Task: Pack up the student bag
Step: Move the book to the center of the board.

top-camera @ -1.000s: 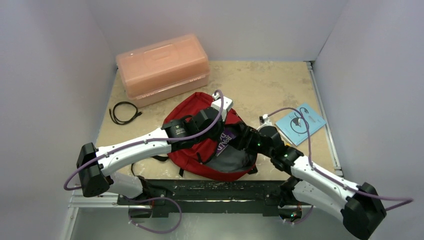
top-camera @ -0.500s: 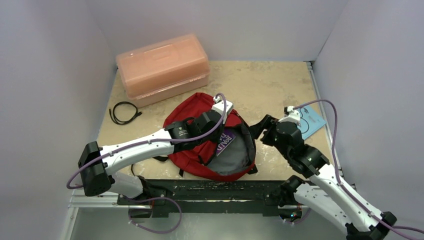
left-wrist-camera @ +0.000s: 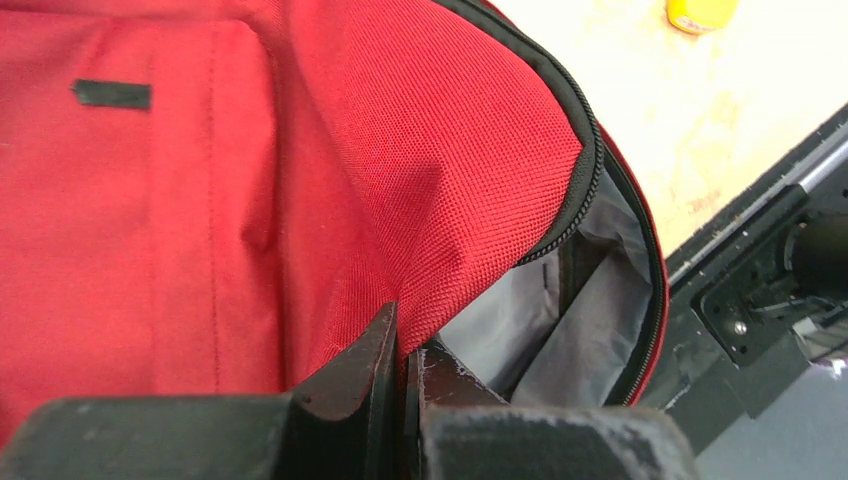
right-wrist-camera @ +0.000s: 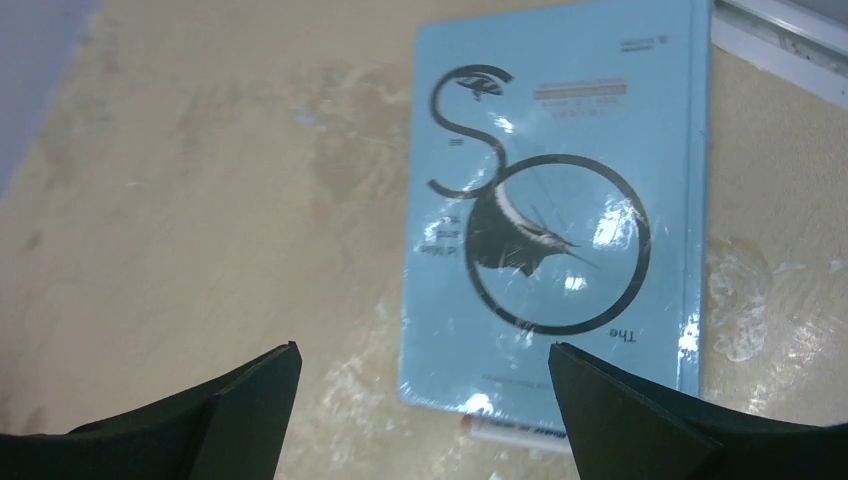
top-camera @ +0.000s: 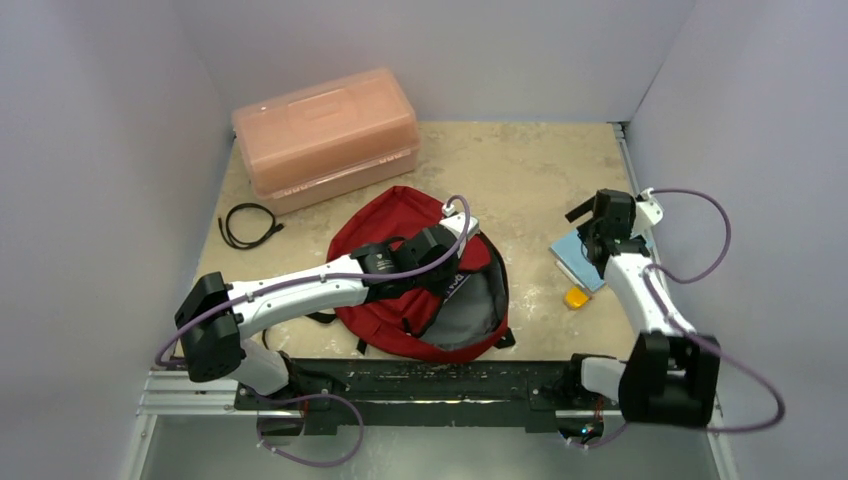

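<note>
Book point(right-wrist-camera: 560, 220) under spread right pincer point(right-wrist-camera: 422, 352)

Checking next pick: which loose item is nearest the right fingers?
The light blue book, directly below the right fingers; the small orange item lies farther off, the black cable far left.

**A:** What sort of place is this?

**B:** A robotics lab test cell, not a home or an office. Plain white panels point(top-camera: 90, 150) box in a beige stone-patterned tabletop point(top-camera: 520, 170) on the left, back and right of the frame.

**A:** What marks it as a lab?

**B:** Two white-and-black robot arms, the left arm point(top-camera: 300, 290) and the right arm point(top-camera: 632, 282), are mounted on a black rail point(top-camera: 430, 378) along the bottom edge. Purple cables point(top-camera: 690, 192) loop from them. Aluminium framing point(top-camera: 190, 400) shows at lower left.
</note>
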`<control>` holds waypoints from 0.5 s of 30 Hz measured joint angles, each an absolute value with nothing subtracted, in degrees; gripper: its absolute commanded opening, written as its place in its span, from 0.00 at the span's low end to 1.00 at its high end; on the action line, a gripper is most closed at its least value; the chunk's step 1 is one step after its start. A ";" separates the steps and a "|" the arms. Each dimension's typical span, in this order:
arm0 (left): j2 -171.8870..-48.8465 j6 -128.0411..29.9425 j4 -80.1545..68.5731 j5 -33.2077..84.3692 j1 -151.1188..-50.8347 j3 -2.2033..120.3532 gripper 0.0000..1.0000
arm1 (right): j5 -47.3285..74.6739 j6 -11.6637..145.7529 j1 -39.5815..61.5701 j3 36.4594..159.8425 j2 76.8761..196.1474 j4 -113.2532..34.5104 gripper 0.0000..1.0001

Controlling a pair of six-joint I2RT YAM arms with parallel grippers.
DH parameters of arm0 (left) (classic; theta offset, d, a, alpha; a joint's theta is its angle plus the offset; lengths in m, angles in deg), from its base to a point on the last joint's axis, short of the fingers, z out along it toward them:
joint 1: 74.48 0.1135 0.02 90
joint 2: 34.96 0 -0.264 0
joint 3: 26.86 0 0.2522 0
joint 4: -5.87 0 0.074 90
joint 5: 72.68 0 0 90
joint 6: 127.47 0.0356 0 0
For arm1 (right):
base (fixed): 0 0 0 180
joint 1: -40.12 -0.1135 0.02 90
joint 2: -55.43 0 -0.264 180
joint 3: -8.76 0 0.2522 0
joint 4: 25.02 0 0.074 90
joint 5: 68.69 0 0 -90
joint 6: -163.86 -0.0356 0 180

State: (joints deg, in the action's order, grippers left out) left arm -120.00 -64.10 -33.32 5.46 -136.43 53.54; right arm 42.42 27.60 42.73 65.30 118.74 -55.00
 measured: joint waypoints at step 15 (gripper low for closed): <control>-120.19 -65.52 -32.47 15.04 -136.37 53.54 0.04 | 39.64 24.82 63.17 64.95 136.60 -38.94 0.99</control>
